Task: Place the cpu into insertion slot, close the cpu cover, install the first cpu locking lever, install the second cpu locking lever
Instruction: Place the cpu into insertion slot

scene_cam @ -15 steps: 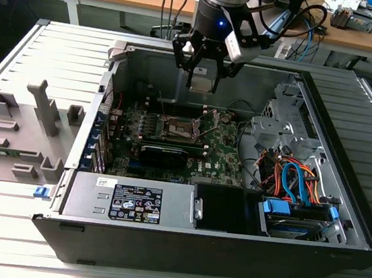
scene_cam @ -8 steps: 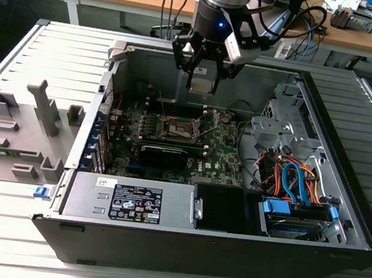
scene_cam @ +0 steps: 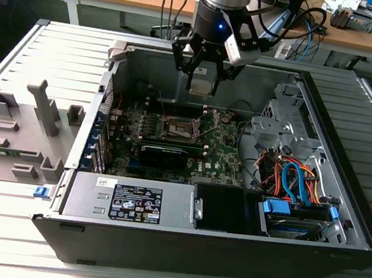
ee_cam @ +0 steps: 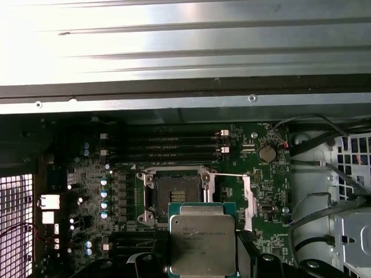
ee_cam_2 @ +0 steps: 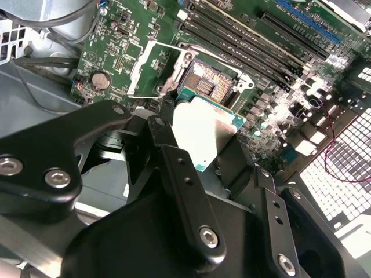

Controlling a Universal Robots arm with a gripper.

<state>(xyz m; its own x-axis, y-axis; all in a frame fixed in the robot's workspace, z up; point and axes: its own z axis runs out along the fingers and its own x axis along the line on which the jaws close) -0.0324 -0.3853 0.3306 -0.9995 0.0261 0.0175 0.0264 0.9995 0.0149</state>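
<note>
1. The arm's black, multi-link gripper [scene_cam: 203,79] hangs inside the open dark-grey metal computer case [scene_cam: 213,251], above the green circuit board [scene_cam: 227,161].
2. The gripper is clenched on the cpu [ee_cam: 202,243], a small flat square chip with a pale silver-beige metal top. Its black fingers [ee_cam_2: 166,124] press two opposite edges of the chip.
3. The cpu is carried clear of the board, face up and roughly level. It touches nothing but the fingers.
4. The insertion slot [ee_cam: 174,197] is a small square socket with a brownish-gold contact field and a dark rim. It lies open and unoccupied on the board.
5. The cpu cover [ee_cam: 248,200] is a silver-grey metal frame plate with a large central window. It is swung back beside the slot, so the socket is left clear.
6. Key relation: the slot lies below the held chip and a little off to one side, not directly beneath it. In the first wrist view the chip's edges run roughly parallel to the socket rim, so the judgement is that little turning is needed.
</note>
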